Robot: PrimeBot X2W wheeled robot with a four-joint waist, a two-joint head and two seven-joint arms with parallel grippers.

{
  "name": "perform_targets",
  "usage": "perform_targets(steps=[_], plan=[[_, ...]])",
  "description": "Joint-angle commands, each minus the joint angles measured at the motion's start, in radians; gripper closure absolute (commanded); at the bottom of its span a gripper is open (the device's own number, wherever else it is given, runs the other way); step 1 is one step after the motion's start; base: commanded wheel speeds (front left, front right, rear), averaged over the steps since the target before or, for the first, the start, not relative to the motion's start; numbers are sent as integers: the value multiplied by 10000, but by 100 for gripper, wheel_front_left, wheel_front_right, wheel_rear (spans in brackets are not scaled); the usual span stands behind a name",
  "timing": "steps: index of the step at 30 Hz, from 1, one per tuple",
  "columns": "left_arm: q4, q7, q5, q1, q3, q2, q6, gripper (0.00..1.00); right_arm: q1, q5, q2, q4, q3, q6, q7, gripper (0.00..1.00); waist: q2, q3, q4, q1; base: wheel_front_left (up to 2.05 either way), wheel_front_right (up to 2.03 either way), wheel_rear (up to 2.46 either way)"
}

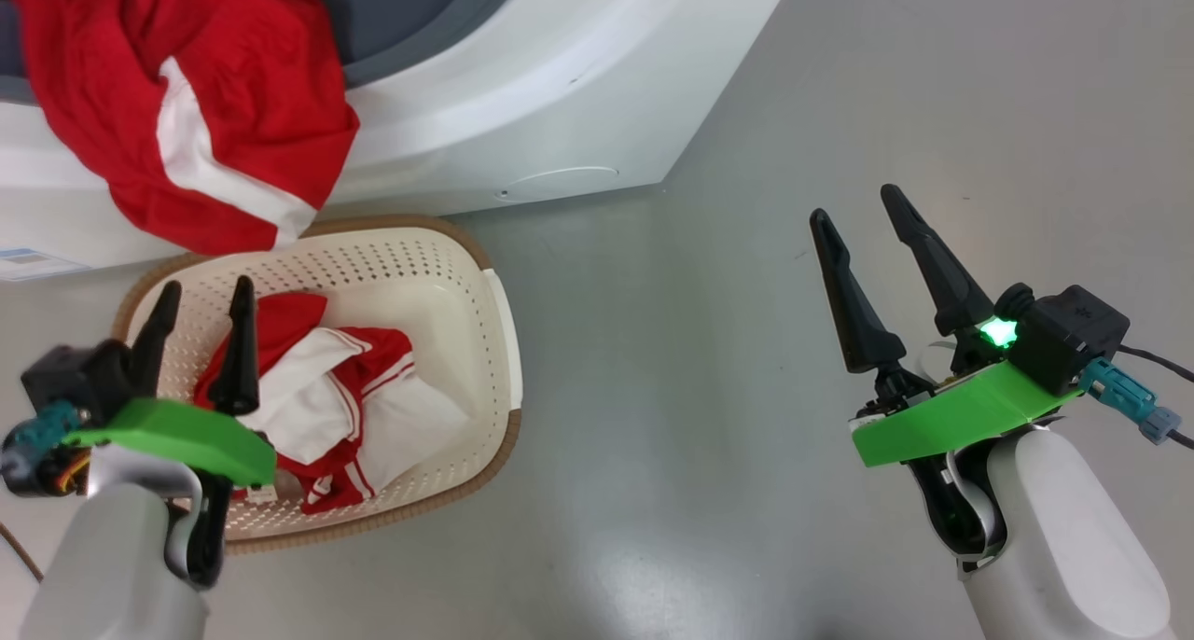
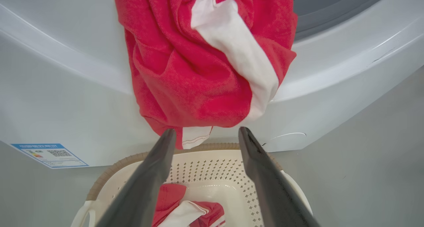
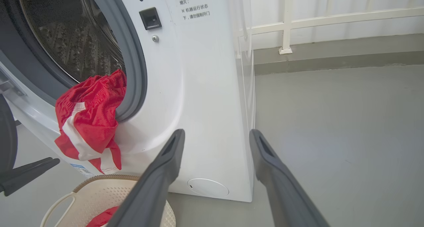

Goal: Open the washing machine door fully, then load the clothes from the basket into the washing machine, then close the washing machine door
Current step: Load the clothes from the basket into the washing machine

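The washing machine (image 1: 522,90) stands with its mouth uncovered, showing the steel drum (image 3: 66,38) and grey seal (image 3: 134,61). The washing machine door is out of view. One red garment with a white stripe (image 1: 187,90) (image 2: 198,71) (image 3: 87,121) hangs over the seal, half outside. More red and white clothes (image 1: 345,407) (image 2: 185,210) lie in the cream basket (image 1: 448,276) (image 2: 212,164) (image 3: 109,194) on the floor in front. My left gripper (image 1: 206,290) (image 2: 206,131) hovers open over the basket, below the hanging garment, holding nothing. My right gripper (image 1: 855,204) (image 3: 217,132) is open and empty over bare floor to the right.
A blue label sticker (image 2: 49,154) and a round filter cap (image 3: 208,187) (image 1: 560,178) sit low on the machine's front. Grey floor (image 1: 746,435) stretches right of the basket. A white railing (image 3: 288,22) runs behind the machine's side.
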State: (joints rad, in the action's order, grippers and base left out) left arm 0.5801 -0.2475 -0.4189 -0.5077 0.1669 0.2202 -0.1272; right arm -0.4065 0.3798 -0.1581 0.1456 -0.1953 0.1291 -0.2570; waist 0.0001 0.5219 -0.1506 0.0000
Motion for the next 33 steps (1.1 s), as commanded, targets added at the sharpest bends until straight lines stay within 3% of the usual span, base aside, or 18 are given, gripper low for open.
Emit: perform_targets(steps=[1, 13, 33], plan=[[416, 67, -183, -467, -149, 431, -26, 0, 64, 13, 76, -261, -174, 16, -48, 0, -1, 92, -103, 0, 0, 0, 0], [2838, -13, -1412, -2470, 999, 971, -33, 0, -54, -48, 220, -375, -124, 16, -48, 0, -1, 488, -343, 0, 0, 0, 0], [5086, 36, -2514, -5002, 2340, 1360, -34, 0, -277, -165, 267, -478, -116, 16, -48, 0, -1, 1092, -582, 0, 0, 0, 0]])
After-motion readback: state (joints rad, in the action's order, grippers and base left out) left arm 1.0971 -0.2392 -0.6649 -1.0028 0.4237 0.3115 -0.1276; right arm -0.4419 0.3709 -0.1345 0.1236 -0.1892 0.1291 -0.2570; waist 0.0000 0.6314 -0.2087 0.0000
